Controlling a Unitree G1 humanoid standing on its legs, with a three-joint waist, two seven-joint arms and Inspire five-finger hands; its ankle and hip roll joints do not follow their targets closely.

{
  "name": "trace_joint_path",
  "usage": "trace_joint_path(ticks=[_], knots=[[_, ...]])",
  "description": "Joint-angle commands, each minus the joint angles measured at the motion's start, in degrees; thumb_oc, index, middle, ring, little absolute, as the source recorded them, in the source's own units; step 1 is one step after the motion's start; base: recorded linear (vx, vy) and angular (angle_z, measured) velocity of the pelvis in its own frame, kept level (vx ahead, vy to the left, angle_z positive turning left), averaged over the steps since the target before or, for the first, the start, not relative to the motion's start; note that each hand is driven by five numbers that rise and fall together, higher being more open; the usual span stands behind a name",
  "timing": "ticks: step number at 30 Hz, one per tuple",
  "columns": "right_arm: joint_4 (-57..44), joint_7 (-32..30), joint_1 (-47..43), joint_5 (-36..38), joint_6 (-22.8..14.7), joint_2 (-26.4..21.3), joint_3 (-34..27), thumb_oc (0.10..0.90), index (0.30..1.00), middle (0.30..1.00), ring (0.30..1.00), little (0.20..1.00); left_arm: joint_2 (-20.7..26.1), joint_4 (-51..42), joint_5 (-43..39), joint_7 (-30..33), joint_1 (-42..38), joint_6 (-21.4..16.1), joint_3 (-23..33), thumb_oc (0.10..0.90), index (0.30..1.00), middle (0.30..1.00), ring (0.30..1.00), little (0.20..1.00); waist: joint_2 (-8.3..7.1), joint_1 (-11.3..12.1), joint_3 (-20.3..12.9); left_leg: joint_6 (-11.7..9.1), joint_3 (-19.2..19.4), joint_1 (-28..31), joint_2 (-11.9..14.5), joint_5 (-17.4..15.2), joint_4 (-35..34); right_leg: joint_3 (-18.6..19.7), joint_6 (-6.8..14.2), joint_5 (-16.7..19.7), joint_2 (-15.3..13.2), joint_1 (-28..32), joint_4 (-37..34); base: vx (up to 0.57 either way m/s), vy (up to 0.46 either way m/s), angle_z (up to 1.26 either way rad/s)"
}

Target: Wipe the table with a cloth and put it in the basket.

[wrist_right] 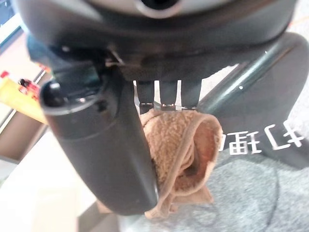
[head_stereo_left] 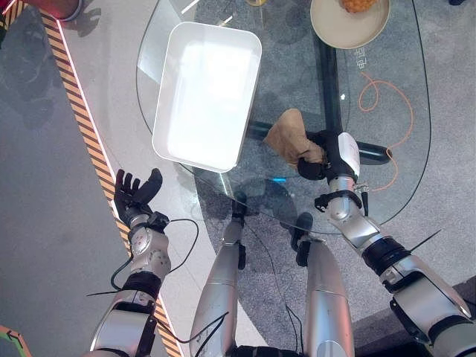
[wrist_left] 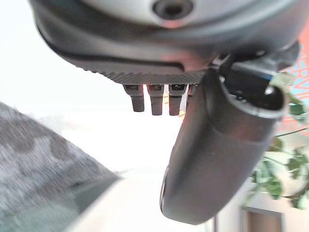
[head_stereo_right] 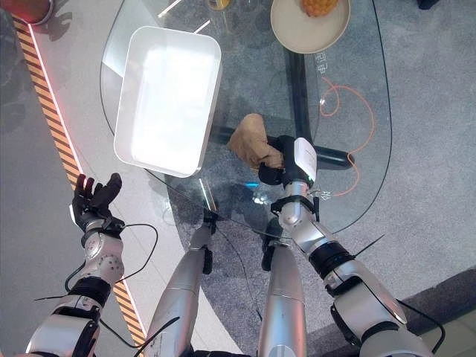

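Right hand: it is over the middle of the glass bench, and its fingers and thumb are curled around the tan cloth.
Cloth: it is bunched, one end in the right hand, the rest spread on the glass to the left of the hand, just right of the basket's near corner.
Right wrist view: it shows from close the thumb and fingers that pinch a folded roll of the cloth; the eye views show the cloth as a crumpled piece on the bench.
Left hand: it is off the bench on the near left, above the grey floor, with the palm facing inward and the fingers spread and relaxed, and it holds nothing.
Left wrist view: it shows the left hand's fingers straight and the thumb standing out, with nothing between them.
Basket: a white rectangular container on the left part of the bench; nothing can be seen inside it.
Plate: a beige round dish at the far edge of the bench, with a yellow-orange thing on it, cut off by the edge of the view.
Floor: an orange and black striped line runs along it on the left.
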Motion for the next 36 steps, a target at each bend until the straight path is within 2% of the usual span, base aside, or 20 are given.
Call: trace_joint_path(ticks=[1,7,10,19,25,36], knots=[[-11.32,-3.76,-2.81,-2.63,-5.81,1.51,-2.49,0.1,0.3,0.3,0.3,0.2,1.83,-4.2,-0.17,-2.36,0.4,-7.62,3.94,0.8,0.9,0.9,0.9,0.9,-2.32,-0.41,-1.24,2.95,3.44,0.81,-3.88,-9.81,7.93,0.8,2.16,7.41,3.18,1.62,-11.6,0.0,0.0,0.0],[-18.49,-2.63,0.13,-5.59,-7.76,2.07,-5.7,0.1,0.3,0.3,0.3,0.2,0.07,-14.02,0.33,-7.65,0.78,-8.41,3.26,0.8,0.9,0.9,0.9,0.9,-2.24,-0.99,-1.24,3.11,3.67,1.13,-3.88,-10.04,7.73,1.28,2.43,7.3,3.4,2.02,-11.51,0.0,0.0,0.0],[-21.21,-1.44,0.92,-7.17,-9.46,2.27,-7.44,0.1,0.3,0.3,0.3,0.2,-0.54,-19.23,2.13,-8.88,0.3,-7.49,2.65,0.8,0.9,0.9,0.9,0.9,-2.24,-1.2,-1.24,3.22,3.91,0.72,-3.82,-9.44,7.29,1.27,2.56,8.13,3.44,1.72,-12.16,-0.02,0.008,-0.02],[-26.64,0.33,1.21,-8.81,-11.1,3.28,-9.22,0.1,0.3,0.3,0.3,0.2,-0.93,-28.05,2.62,-14.92,-0.24,-4.47,1.24,0.8,0.9,0.9,0.9,0.9,-2.58,-1.6,-1.24,3.2,4.32,1.3,-3.77,-9.95,7.13,1.57,2.79,8.12,3.5,2.55,-12.9,-0.01,-0.001,0.0],[-29.51,0.58,1.57,-9.37,-11.82,3.78,-9.83,0.1,0.3,0.3,0.3,0.2,-0.43,-32.98,0.82,-19.58,-0.97,0.94,-0.51,0.8,0.9,0.9,0.9,0.9,-2.78,-1.87,-1.24,3.24,4.63,1.96,-3.62,-9.79,6.45,1.75,3.03,8.63,3.59,3.34,-13.93,-0.01,-0.002,0.0],[-32.9,1.61,-0.52,-7.78,-12.88,3.96,-9.45,0.1,0.3,0.3,0.3,0.2,0.51,-34.28,-5.36,-26.32,-4.66,11.24,-4.28,0.8,0.9,0.9,0.9,0.9,-3.09,-2.8,-1.24,3.16,5.33,2.56,-3.18,-9.21,5.57,2.06,3.29,9.76,3.76,3.98,-15.39,0.0,0.0,0.0]])
